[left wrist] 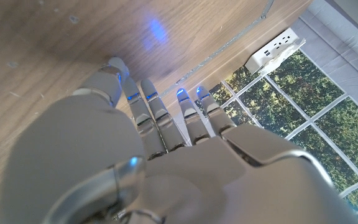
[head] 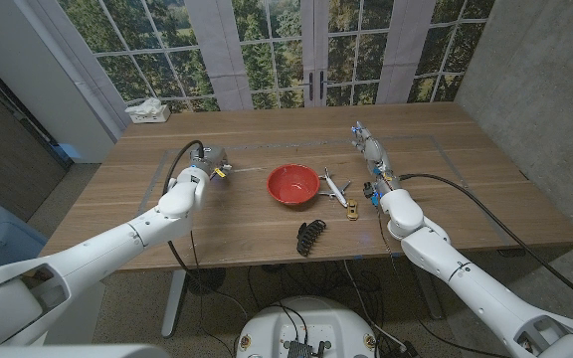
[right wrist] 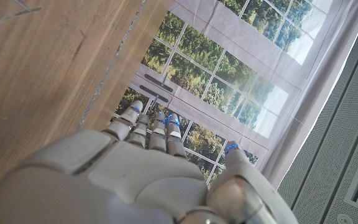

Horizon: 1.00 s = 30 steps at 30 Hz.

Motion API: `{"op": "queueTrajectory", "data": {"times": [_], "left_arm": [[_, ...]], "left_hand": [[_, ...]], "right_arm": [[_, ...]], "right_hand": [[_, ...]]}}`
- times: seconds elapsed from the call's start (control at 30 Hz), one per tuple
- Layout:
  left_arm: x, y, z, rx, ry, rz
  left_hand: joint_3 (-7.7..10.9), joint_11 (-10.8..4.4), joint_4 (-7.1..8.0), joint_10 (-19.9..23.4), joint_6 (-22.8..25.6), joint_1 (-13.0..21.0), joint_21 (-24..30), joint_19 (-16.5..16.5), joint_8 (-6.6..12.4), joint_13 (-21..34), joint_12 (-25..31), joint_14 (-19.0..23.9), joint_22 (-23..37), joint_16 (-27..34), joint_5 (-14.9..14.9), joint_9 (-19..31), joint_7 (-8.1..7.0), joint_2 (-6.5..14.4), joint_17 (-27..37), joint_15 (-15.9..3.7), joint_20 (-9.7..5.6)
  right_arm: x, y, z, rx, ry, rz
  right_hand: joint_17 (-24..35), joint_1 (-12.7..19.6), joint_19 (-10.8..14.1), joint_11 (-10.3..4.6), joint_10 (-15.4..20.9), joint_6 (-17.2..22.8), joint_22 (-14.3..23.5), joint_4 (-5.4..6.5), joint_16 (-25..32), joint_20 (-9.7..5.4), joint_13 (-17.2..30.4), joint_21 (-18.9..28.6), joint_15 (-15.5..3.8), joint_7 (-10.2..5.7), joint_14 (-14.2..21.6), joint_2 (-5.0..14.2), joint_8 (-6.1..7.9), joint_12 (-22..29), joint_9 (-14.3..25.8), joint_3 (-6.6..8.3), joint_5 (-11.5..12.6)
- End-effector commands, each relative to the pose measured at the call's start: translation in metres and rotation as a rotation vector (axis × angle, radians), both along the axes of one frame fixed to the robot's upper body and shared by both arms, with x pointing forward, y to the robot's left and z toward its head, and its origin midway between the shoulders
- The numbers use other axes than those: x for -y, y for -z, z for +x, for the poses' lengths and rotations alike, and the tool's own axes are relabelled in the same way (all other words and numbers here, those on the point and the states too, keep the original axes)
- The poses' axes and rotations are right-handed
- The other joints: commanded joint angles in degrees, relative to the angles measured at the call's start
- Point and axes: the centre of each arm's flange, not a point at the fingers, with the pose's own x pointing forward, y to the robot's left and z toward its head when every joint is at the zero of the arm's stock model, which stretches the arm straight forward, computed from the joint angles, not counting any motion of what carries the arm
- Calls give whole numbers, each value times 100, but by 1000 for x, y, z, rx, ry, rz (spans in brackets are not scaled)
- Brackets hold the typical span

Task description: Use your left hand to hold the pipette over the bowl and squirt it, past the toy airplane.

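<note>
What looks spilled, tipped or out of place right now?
Nothing stands out. The red bowl sits upright, the toy airplane lies beside it, a black clip nearer the robot. Whether the left hand holds anything is unclear.

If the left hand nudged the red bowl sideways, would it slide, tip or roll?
Probably slide. The red bowl sits upright on the smooth wooden table, looking low and wide, so tipping or rolling seems unlikely. It appears empty and thin-walled, so likely light; a push might carry it into the toy airplane beside it.
</note>
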Motion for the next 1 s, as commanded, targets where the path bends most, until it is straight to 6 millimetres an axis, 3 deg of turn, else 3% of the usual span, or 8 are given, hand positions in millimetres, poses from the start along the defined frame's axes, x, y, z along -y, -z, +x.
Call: {"op": "queueTrajectory", "data": {"times": [0.03, 0.23, 0.37, 0.57, 0.77, 1.0], "left_arm": [[3, 1, 7, -51, 44, 22], [3, 0, 8, -49, 70, 4], [3, -2, 7, -47, 85, -5], [4, -5, 5, -36, 100, -7], [3, -5, 9, -57, 71, 12], [4, -4, 9, -33, 66, 25]], "left_hand": [[-49, -2, 8, -107, -83, -8, -23, -10, -55, 20, -41, 14, 12, -7, -7, -16, 22, 92, 10, -912, 41], [-198, 6, 29, -302, -274, -181, -33, -45, -205, 26, -117, -14, 14, -39, -13, -70, -28, 85, -2, -890, 49], [-229, 3, 33, -310, -256, -220, -34, -52, -210, 28, -120, -20, 14, -44, -15, -77, -21, 70, -5, -874, 52], [-284, 5, -2, -269, 50, -253, -33, -61, -141, 45, -110, -26, 14, -50, 6, -104, -160, 118, -18, -881, 71], [-287, 5, -53, -177, 424, -194, -29, -61, -39, 61, -91, -17, 13, -44, 25, -120, -113, 206, -24, -886, 76], [-253, 4, -127, -93, 988, -5, -22, -45, 115, 78, -84, -12, 10, -57, 59, -115, 63, 358, -39, -895, 64]], "right_arm": [[0, 0, -1, 8, 11, -2], [-1, -1, -1, 9, 11, -4], [-1, -2, 0, 12, 13, 0], [-1, -2, 0, 18, 19, 2], [-1, -2, 1, 18, 24, 6], [-2, -2, 2, 18, 28, 0]], "right_hand": [[29, -29, 11, -9, 43, 46, 24, -24, 6, 20, 20, 26, -4, 19, 52, 98, -10, 12, 13, -4, -14], [30, -33, 22, -8, 47, 52, 24, -25, 10, 22, 21, 29, 4, 17, 66, 98, -10, 12, 14, -5, -14], [30, -31, 27, -8, 45, 52, 24, -29, 10, 26, 22, 31, 19, 14, 71, 97, -11, 10, 14, -4, -14], [31, -32, 31, -12, 49, 62, 24, -32, 9, 24, 22, 31, 7, 8, 71, 100, -8, 9, 14, -2, -14], [33, -33, 34, -16, 51, 64, 24, -35, 14, 25, 23, 31, 18, 8, 88, 102, -9, 8, 15, -1, -14], [32, -30, 37, -8, 63, 73, 25, -41, 19, 31, 23, 31, 17, 5, 106, 102, -8, 11, 15, 1, -13]]}}
